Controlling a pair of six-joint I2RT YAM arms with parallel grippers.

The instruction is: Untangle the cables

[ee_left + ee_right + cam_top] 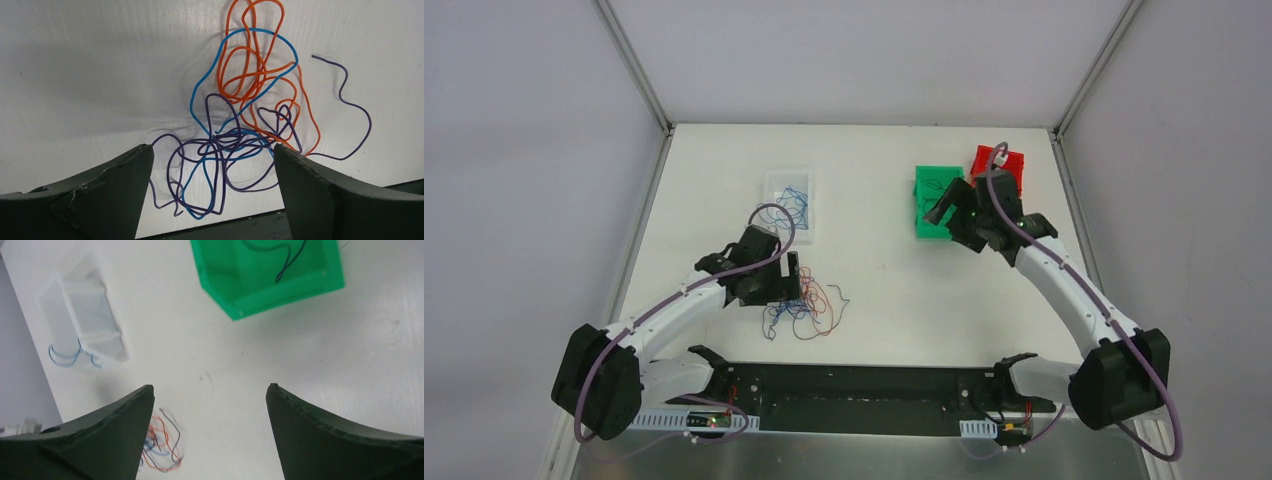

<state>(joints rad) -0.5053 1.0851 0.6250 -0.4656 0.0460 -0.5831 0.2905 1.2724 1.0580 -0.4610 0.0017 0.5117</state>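
**Left gripper** [211, 149]: jaws wide apart, nothing held. The cables [235, 135] lie in one loose knot on the table [75, 75], at lower centre of the left wrist view. The densest crossing of purple and blue strands sits between the two fingers. Orange loops run to upper centre and a purple tail strays right. Judgement: the spread is set to straddle the knot so that one strand can be taken, and none is separated yet. Whether the fingertips touch the table cannot be told.

**Right gripper** [209, 387]: jaws equally wide and empty, above bare table. The green box [260, 295] lies just beyond, at the top of its view, with a dark strand inside. Judgement: it stands well apart from the knot, leaving the left arm room.

**Surroundings:** a clear box [85, 315], upper left of the right wrist view, has blue strands at it. A red box [999, 165] sits to the right of the green one, partly hidden by the right arm, so its contents cannot be told.

**Obstruction:** the strands cross repeatedly. Pulling one is likely to drag the rest.
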